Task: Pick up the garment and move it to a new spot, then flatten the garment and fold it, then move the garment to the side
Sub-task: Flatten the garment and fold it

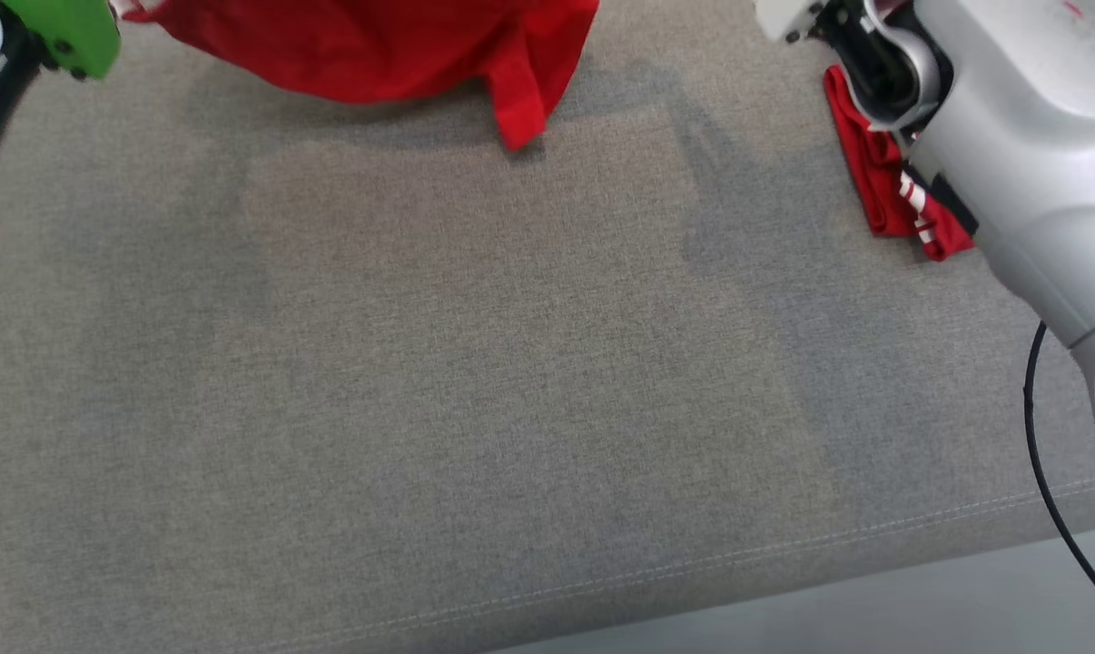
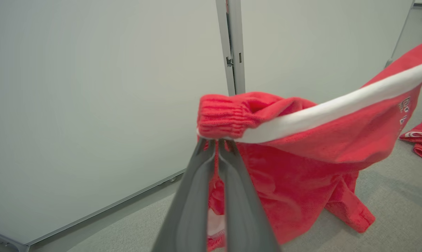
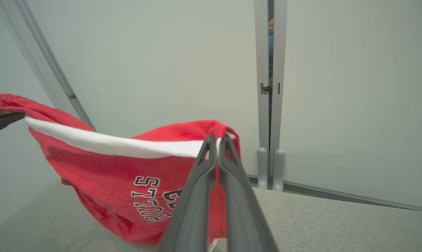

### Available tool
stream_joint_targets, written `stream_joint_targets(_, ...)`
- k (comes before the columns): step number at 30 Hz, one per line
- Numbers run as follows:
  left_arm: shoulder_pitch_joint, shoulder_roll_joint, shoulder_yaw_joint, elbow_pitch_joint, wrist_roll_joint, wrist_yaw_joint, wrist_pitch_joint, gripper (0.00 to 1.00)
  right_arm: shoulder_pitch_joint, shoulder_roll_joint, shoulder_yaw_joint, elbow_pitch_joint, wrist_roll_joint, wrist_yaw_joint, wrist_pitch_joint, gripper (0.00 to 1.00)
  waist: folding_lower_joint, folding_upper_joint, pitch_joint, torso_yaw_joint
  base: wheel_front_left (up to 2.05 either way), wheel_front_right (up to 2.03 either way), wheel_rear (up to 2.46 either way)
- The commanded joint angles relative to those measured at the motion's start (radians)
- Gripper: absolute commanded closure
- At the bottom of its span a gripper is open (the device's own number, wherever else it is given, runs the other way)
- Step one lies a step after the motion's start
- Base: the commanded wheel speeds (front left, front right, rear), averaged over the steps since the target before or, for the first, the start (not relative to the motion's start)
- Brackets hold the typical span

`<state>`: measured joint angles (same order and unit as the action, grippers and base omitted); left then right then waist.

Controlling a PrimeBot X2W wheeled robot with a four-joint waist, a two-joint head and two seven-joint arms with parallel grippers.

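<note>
The garment (image 1: 375, 45) is red terry cloth with a white stripe and black-and-white lettering. It hangs lifted over the far part of the grey surface, with one lower corner drooping toward the cloth. In the left wrist view my left gripper (image 2: 216, 141) is shut on the garment (image 2: 302, 157) at its ribbed edge. In the right wrist view my right gripper (image 3: 216, 140) is shut on the other end of the garment (image 3: 109, 168), at the white stripe. The stripe sags between the two grips. The left gripper's fingertip (image 3: 4, 119) enters that view from the left.
A second red cloth with white stripes (image 1: 883, 182) lies folded at the right, partly under my silver right forearm (image 1: 1011, 136). The grey fabric surface (image 1: 475, 363) reaches to a stitched front edge. A black cable (image 1: 1038, 454) hangs at the right. Pale wall panels (image 3: 337, 87) stand behind.
</note>
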<state>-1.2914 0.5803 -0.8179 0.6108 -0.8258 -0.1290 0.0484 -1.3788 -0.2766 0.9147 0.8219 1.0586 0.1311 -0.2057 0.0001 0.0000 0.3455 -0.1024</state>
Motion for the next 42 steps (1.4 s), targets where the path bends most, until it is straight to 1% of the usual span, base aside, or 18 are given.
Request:
stream_joint_targets(1,-0.031,-0.004,-0.003,0.01,-0.01,-0.002,0.0,1.0,-0.023,0.004,0.0,0.012,0.01,-0.001,0.002,1.0,-0.0001,0.0,0.07,-0.016,0.0,0.0,0.0)
stream_joint_targets(6,-0.17,-0.042,-0.033,0.102,-0.035,-0.002,0.0,1.0,-0.141,0.032,0.007,0.114,0.04,-0.001,-0.01,1.0,-0.0001,0.0,0.115,-0.031,0.0,0.0,0.0)
stream_joint_targets(11,-0.28,-0.097,-0.014,0.213,-0.034,0.0,-0.077,1.0,-0.247,0.049,-0.03,0.205,0.04,-0.001,-0.051,1.0,-0.0001,0.0,0.152,-0.025,0.0,0.0,0.0)
stream_joint_targets(13,-0.318,-0.117,-0.018,0.25,-0.008,0.005,-0.134,1.0,-0.284,0.048,-0.054,0.229,0.013,-0.001,-0.06,1.0,-0.0001,0.0,0.167,-0.017,0.0,0.0,0.0)
stream_joint_targets(15,-0.336,-0.143,-0.015,0.287,-0.005,0.004,-0.177,1.0,-0.312,0.043,-0.107,0.21,-0.034,-0.001,-0.06,1.0,-0.0001,0.0,0.181,-0.008,0.0,0.0,0.0)
stream_joint_targets(19,-0.348,-0.173,-0.02,0.361,0.0,0.003,-0.227,1.0,-0.268,0.059,-0.201,0.186,-0.13,-0.001,-0.06,1.0,-0.0001,0.0,0.193,0.009,0.0,0.0,0.0)
stream_joint_targets(22,-0.321,-0.195,-0.03,0.403,-0.017,0.0,-0.226,1.0,-0.238,0.071,-0.236,0.181,-0.177,-0.001,-0.061,1.0,-0.0001,0.0,0.199,0.018,0.0,0.0,0.0)
stream_joint_targets(25,-0.287,-0.203,-0.046,0.422,-0.035,-0.001,-0.237,1.0,-0.196,0.088,-0.238,0.173,-0.209,-0.001,-0.061,1.0,-0.0001,0.0,0.2,0.024,0.0,0.0,0.0)
stream_joint_targets(29,-0.207,-0.193,-0.091,0.402,-0.067,-0.002,-0.255,1.0,-0.122,0.095,-0.185,0.153,-0.207,-0.001,-0.061,1.0,-0.0001,0.0,0.173,0.026,0.0,0.0,0.0)
stream_joint_targets(31,-0.161,-0.19,-0.104,0.389,-0.088,-0.001,-0.265,1.0,-0.083,0.095,-0.149,0.137,-0.178,-0.001,-0.061,1.0,-0.0001,0.0,0.151,0.025,0.0,0.0,0.0)
stream_joint_targets(33,-0.115,-0.19,-0.102,0.371,-0.115,-0.002,-0.277,1.0,-0.048,0.077,-0.116,0.112,-0.146,-0.001,-0.061,1.0,-0.0001,0.0,0.125,0.026,0.0,0.0,0.0)
stream_joint_targets(35,-0.045,-0.191,-0.09,0.349,-0.164,-0.002,-0.288,1.0,0.01,0.058,-0.073,0.082,-0.113,-0.001,-0.06,1.0,-0.0001,0.0,0.088,0.027,0.0,0.0,0.0)
stream_joint_targets(37,0.018,-0.177,-0.083,0.328,-0.191,-0.002,-0.298,1.0,0.061,0.037,-0.029,0.045,-0.086,-0.001,-0.059,1.0,-0.0001,0.0,0.056,0.024,0.0,0.0,0.0)
stream_joint_targets(38,0.051,-0.172,-0.079,0.316,-0.208,-0.002,-0.3,1.0,0.086,0.022,-0.016,0.026,-0.068,-0.001,-0.06,1.0,-0.0001,0.0,0.038,0.024,0.0,0.0,0.0)
stream_joint_targets(39,0.051,-0.172,-0.079,0.316,-0.208,-0.002,-0.3,1.0,0.086,0.022,-0.016,0.026,-0.068,-0.001,-0.06,1.0,-0.0001,0.0,0.038,0.024,0.0,0.0,0.0)
stream_joint_targets(42,0.166,-0.163,-0.056,0.281,-0.25,-0.002,-0.308,1.0,0.174,-0.021,0.013,-0.034,-0.024,-0.001,-0.06,1.0,-0.0001,0.0,-0.018,0.023,0.0,0.0,0.0)
